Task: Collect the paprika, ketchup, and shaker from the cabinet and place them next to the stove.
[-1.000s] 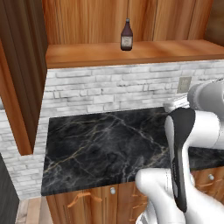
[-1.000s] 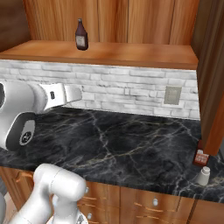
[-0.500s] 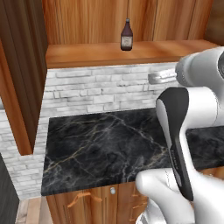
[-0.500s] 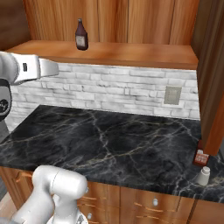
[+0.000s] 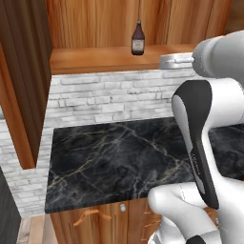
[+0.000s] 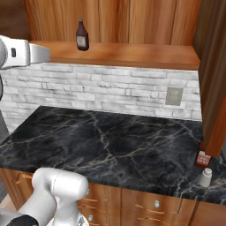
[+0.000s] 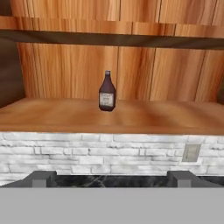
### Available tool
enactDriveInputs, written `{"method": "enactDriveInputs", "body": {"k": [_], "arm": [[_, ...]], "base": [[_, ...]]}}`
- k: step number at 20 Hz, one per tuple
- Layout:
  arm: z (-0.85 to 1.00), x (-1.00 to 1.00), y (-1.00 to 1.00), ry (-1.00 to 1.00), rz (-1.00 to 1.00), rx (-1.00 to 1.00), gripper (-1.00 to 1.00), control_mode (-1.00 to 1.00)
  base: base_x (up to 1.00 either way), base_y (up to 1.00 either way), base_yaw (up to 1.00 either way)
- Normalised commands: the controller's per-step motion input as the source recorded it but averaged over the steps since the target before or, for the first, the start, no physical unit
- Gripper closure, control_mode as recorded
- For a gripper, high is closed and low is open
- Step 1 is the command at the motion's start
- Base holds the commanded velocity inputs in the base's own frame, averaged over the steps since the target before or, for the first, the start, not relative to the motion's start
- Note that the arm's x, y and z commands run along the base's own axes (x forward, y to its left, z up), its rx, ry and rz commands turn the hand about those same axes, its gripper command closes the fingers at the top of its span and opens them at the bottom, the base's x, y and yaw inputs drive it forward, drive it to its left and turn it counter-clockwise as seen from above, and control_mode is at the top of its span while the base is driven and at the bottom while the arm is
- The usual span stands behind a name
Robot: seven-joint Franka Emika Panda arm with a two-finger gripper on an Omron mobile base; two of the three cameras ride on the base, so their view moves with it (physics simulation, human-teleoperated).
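Where the wall runs widest, the cabinet (image 6: 132,17) of warm orange-brown vertical-grain panels stands open, its flat shelf board (image 5: 105,58) above a band of white brick backsplash (image 6: 110,95).
Item: black marble counter (image 6: 110,145), veined pale, below the brick; wooden drawers (image 6: 150,205) with small knobs under its front edge.
Item: white arm (image 5: 209,138), dark-jointed, raised level with the shelf board.
Item: gripper (image 7: 111,178), jaws spread wide, nothing between them; its dark fingertips (image 7: 41,178) stand well short of the shelf, aimed at the bottle.
Item: grey wall outlet (image 6: 174,96) set in the brick, right part.
Item: ketchup (image 7: 106,92), slim dark brown bottle with narrow neck and pale label, upright and alone on the shelf board, near the cabinet's back panel.
Item: shaker (image 6: 205,177), small pale cylinder with rounded top, upright on the counter's far right front corner.
Item: small red-and-white object (image 6: 202,158) just behind the shaker, against a wooden upright; too small to identify.
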Motion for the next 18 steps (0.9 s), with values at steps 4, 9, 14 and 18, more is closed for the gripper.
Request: {"method": "enactDriveInputs", "body": {"k": [4,9,14,18], "arm": [[-0.02,0.17,0.0,0.0,0.01,0.0,-1.0,-1.0],[0.02,0.29,0.0,-0.03,0.02,0.04,-1.0,-1.0],[0.17,0.38,0.08,-0.03,0.0,0.01,-1.0,-1.0],[0.21,0.41,0.17,-0.07,0.0,0.0,-1.0,-1.0]], "base": [[0.0,0.0,0.0],[0.0,0.0,0.0],[0.0,0.0,0.0],[0.0,0.0,0.0]]}}
